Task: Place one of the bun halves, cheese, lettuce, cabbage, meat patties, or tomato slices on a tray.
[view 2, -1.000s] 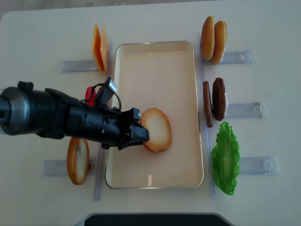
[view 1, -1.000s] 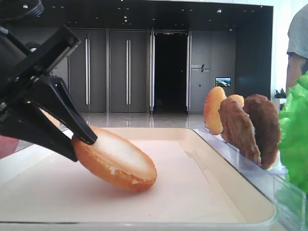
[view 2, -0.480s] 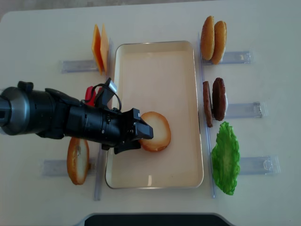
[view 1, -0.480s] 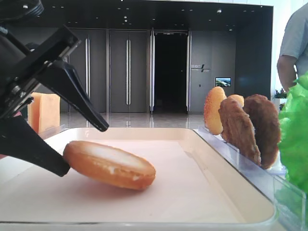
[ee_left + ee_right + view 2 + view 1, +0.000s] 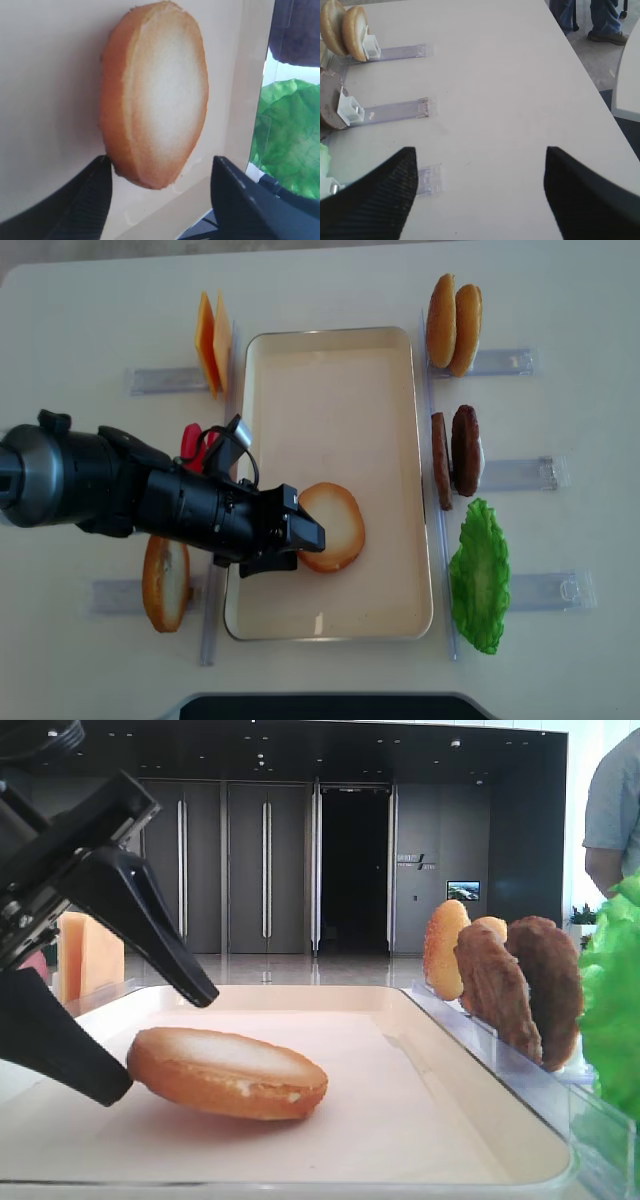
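Note:
One of the bun halves (image 5: 335, 527) lies flat on the cream tray (image 5: 330, 400), pale face up, midway across and a little toward the near side. The low view shows it (image 5: 228, 1072) resting on the tray floor (image 5: 400, 1070). My left gripper (image 5: 302, 540) is open, its black fingers on either side of the bun's left edge (image 5: 160, 1046). In the left wrist view the bun (image 5: 160, 95) lies just ahead of the open gripper (image 5: 160, 165); one finger (image 5: 95, 185) is close against its rim. My right gripper (image 5: 480, 150) is open over bare table, holding nothing.
Clear racks flank the tray. On the left are cheese (image 5: 212, 343), something red (image 5: 190, 440) and another bun half (image 5: 165, 582). On the right are two buns (image 5: 453, 323), meat patties (image 5: 455, 450) and lettuce (image 5: 480, 575). A person (image 5: 615, 810) stands at the far right.
The left jaws have opened and let go of the bun half. It has dropped from a tilt to lying flat on the tray. The right arm has not visibly moved.

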Action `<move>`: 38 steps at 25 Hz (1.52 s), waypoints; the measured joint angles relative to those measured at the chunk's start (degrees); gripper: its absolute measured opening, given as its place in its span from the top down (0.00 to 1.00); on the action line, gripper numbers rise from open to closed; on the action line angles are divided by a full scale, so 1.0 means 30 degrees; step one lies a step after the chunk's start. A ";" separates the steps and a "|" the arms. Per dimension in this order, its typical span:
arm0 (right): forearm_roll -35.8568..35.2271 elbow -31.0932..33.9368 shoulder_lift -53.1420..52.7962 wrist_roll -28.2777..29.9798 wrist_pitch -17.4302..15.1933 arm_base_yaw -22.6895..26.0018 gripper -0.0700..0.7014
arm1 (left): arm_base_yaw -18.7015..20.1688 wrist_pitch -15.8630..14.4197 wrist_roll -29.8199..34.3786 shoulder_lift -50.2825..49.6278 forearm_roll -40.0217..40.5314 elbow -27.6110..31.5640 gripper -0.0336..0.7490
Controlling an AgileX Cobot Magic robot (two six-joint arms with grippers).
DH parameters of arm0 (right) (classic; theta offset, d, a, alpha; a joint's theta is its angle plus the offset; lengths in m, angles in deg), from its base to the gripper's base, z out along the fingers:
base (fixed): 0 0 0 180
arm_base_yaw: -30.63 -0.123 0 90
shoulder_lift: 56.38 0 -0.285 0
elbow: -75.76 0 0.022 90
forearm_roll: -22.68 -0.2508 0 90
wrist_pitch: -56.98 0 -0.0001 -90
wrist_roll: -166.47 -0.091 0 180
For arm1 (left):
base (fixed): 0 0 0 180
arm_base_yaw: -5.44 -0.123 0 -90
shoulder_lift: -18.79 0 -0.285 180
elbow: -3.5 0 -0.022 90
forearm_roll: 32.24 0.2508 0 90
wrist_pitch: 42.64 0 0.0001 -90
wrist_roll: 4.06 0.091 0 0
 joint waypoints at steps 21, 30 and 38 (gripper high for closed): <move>0.0000 0.0000 0.0000 0.0000 0.0000 0.0000 0.22 | -0.0792 -0.3848 -0.6805 0.0000 0.8289 -0.5435 0.35; 0.0000 0.0000 0.0000 0.0000 0.0000 0.0000 0.22 | -0.0792 -0.5755 -1.1628 -0.0014 1.3766 -0.9892 0.35; 0.0000 0.0000 0.0000 0.0000 0.0000 0.0000 0.22 | -0.0792 -0.6958 -1.6045 -0.0022 1.9431 -1.3291 0.32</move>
